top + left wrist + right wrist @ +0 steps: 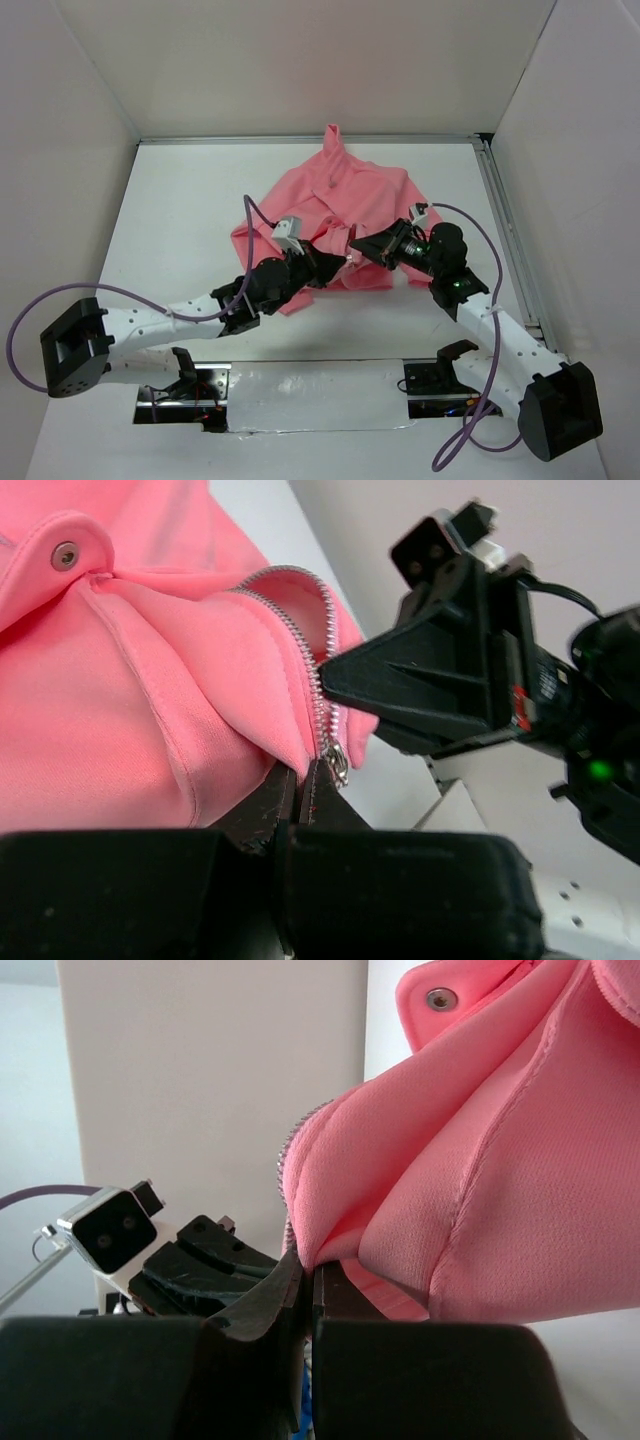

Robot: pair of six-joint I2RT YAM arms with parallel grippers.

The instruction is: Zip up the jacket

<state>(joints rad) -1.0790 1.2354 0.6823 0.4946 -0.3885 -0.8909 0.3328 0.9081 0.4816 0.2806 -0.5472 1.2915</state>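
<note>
The salmon-pink jacket (345, 205) lies crumpled at the table's middle, hood toward the back. My left gripper (335, 262) is shut on the jacket's front edge beside the metal zipper slider (336, 757), with the light zipper teeth (318, 670) curving up from it. My right gripper (360, 243) faces it from the right, tip to tip, and is shut on a fold of the jacket's zipper edge (310, 1230). In the right wrist view the left gripper (215, 1260) shows just behind. A snap button (65, 554) shows on the fabric.
White walls enclose the table (180, 230) on three sides. A metal rail (505, 230) runs along the right edge. Purple cables (120, 292) loop from both arms. Arm bases and a taped strip (320, 395) sit at the near edge.
</note>
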